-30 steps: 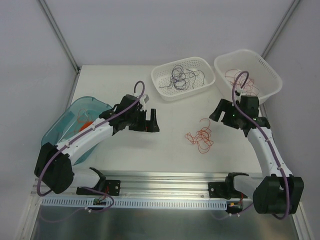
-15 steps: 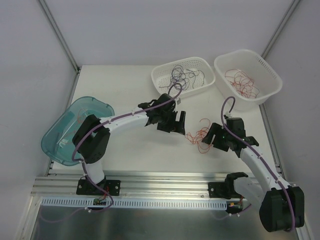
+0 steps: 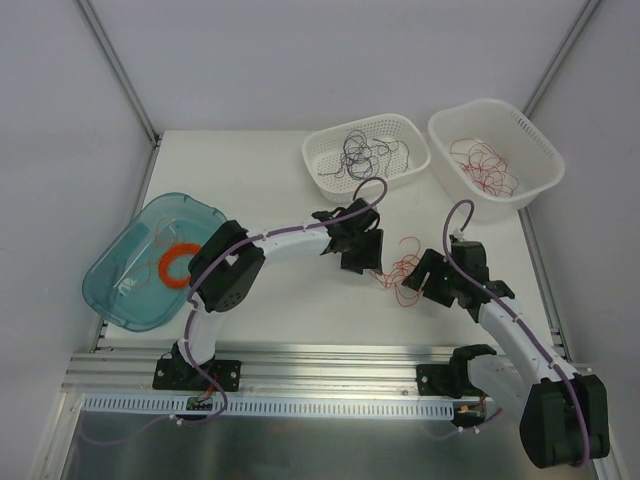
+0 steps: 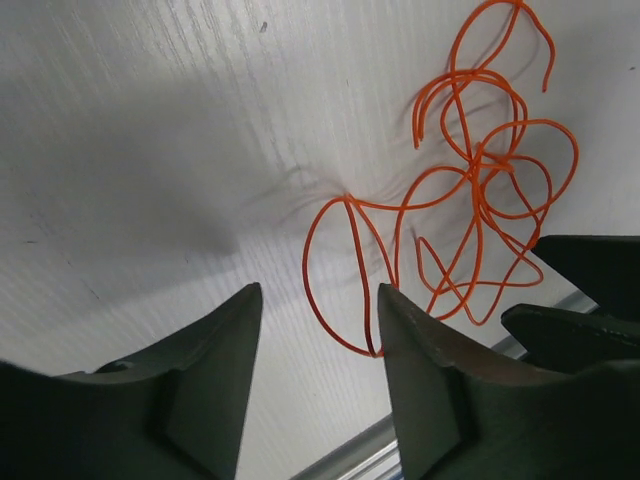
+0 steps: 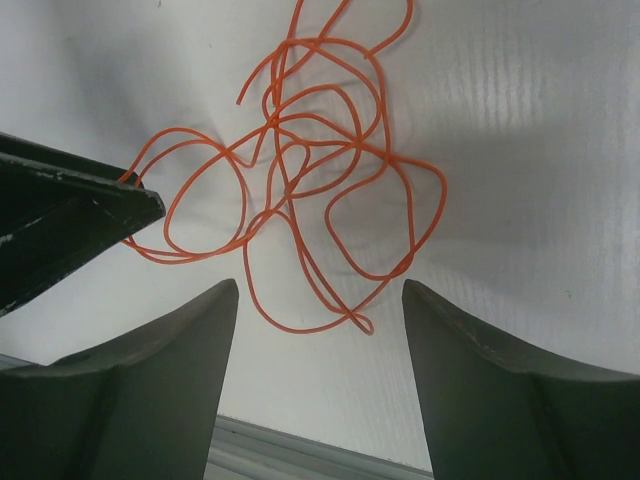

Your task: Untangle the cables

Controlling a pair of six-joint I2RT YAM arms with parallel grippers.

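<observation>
Bright, even light; the red cables cast faint soft shadows on the table; views sharp.

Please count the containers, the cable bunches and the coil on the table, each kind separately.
White baskets: 2
Teal bin: 1
Red cable bunches, one on the table, one in a basket: 2
Dark cable bunch: 1
Orange ring coil: 1
Total: 7
</observation>
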